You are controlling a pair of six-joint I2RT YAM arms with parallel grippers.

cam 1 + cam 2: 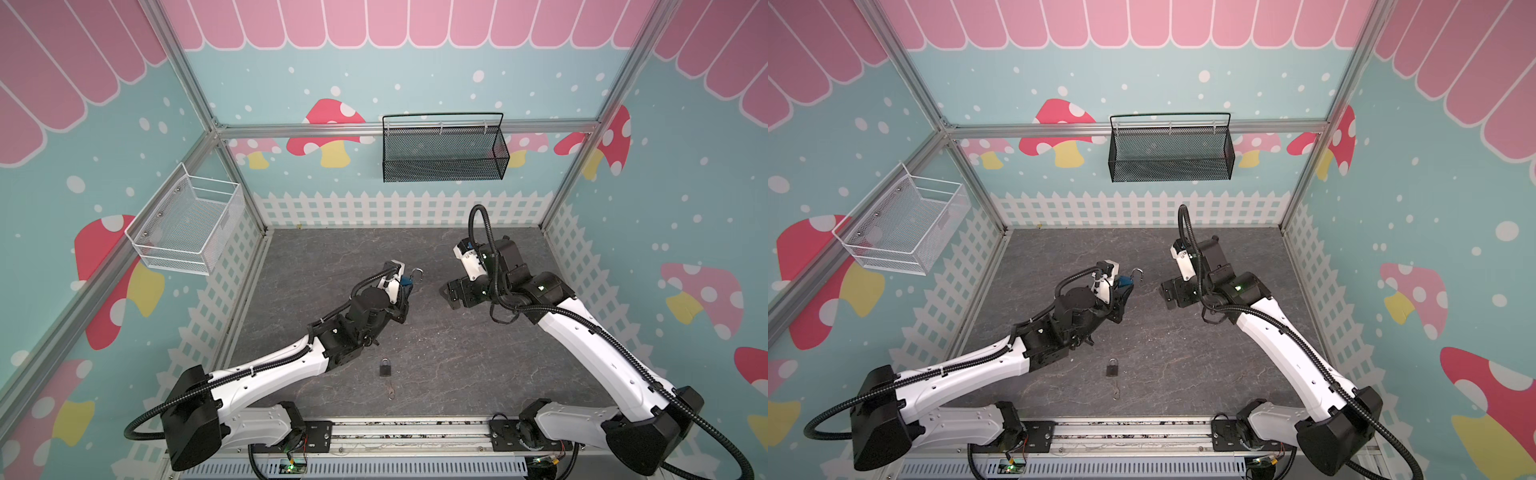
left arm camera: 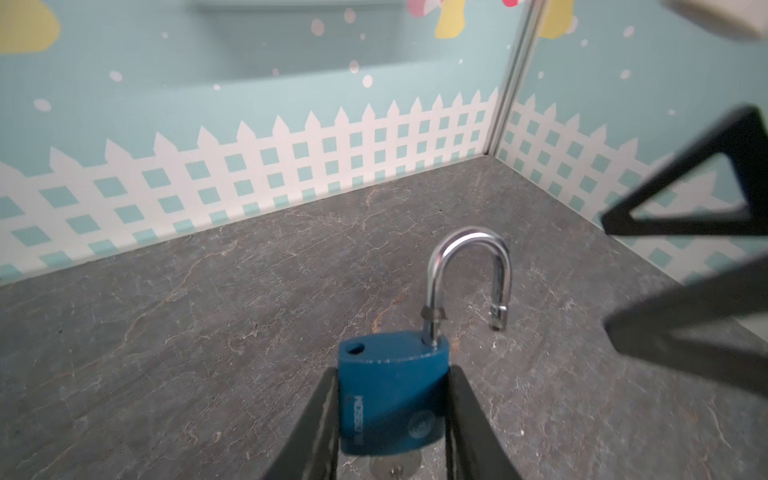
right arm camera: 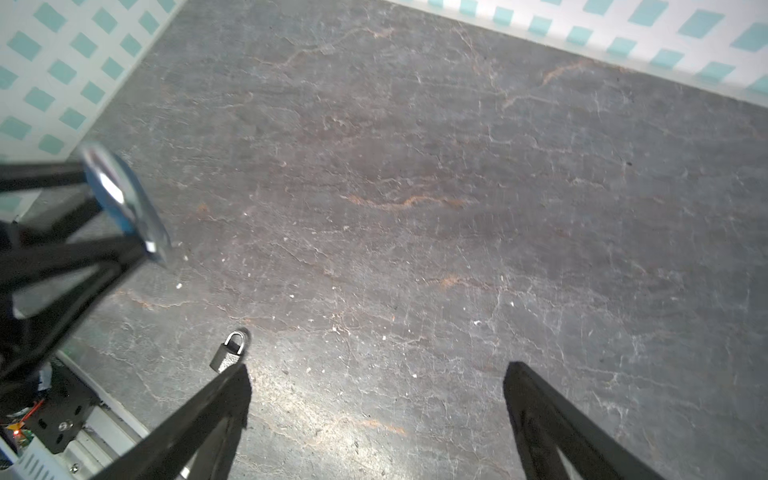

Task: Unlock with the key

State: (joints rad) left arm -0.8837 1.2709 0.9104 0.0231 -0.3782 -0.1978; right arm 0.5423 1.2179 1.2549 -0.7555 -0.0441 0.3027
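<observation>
Your blue padlock [image 2: 390,399] is clamped between the left fingers [image 2: 322,415] above mid-counter [image 1: 457,353], its shackle [image 2: 469,237] open, one leg clear of the body. Right fingers [image 3: 224,399] spread wide nearby, holding nothing. Small dark padlock [image 1: 385,367] lies near the counter's front.

In a top view you see the centre padlock [image 1: 407,284] mid-frame, the lower padlock [image 1: 385,368] below it on the table [image 1: 457,353], the key [image 1: 391,390] just beneath.

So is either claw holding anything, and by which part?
The left gripper grips the blue padlock by its body, the open shackle sticking out free. The right gripper holds nothing.
</observation>
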